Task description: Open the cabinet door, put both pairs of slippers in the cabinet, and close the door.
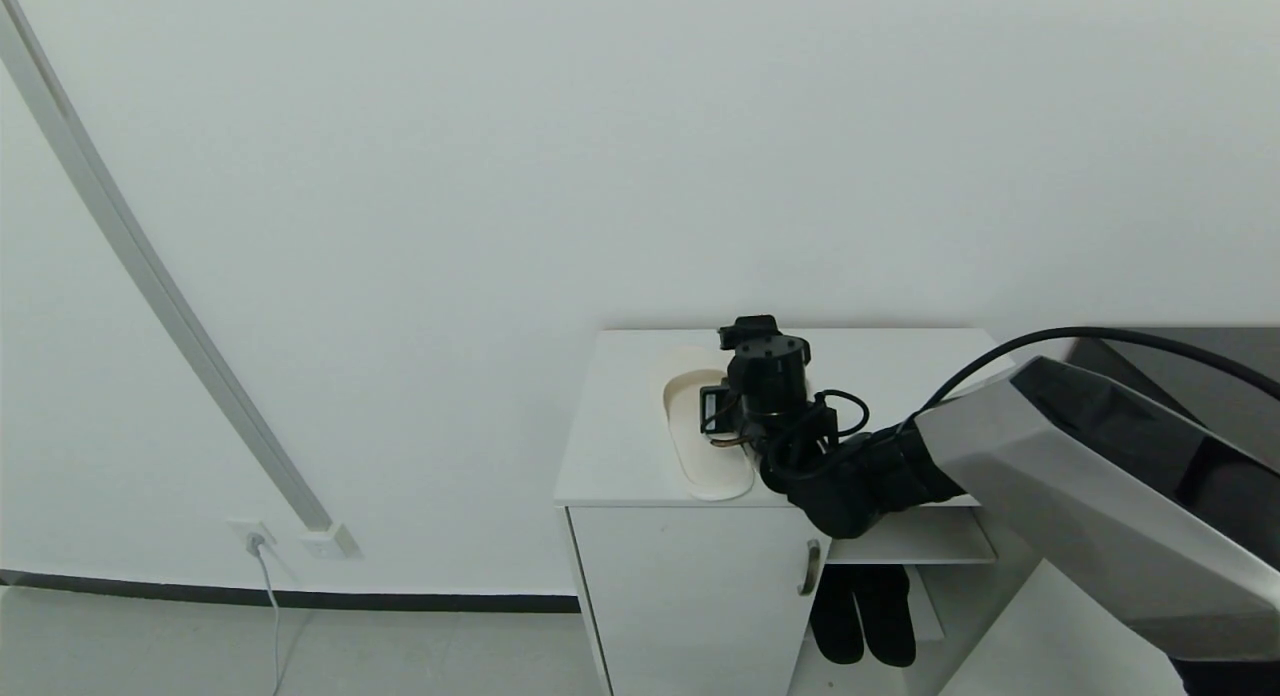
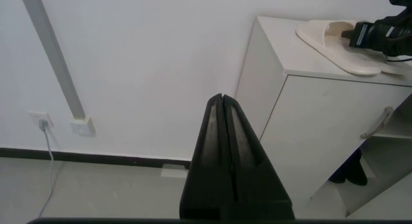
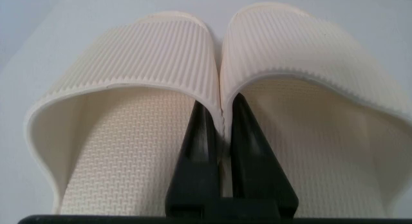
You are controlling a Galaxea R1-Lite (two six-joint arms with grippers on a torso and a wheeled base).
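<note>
so the cream slippers (image 1: 705,446) are sitting side by side on top of the white cabinet (image 1: 690,596), toes toward the wall. The right gripper (image 1: 722,416) is down on them with one of its fingers (image 3: 199,159) inside each slipper, pinching the two inner strap edges together. The black slippers (image 1: 865,616) are on the cabinet's lower shelf, on the side that's standing open. The left gripper (image 2: 223,140) is held back from the cabinet, fingers pressed together on nothing
</note>
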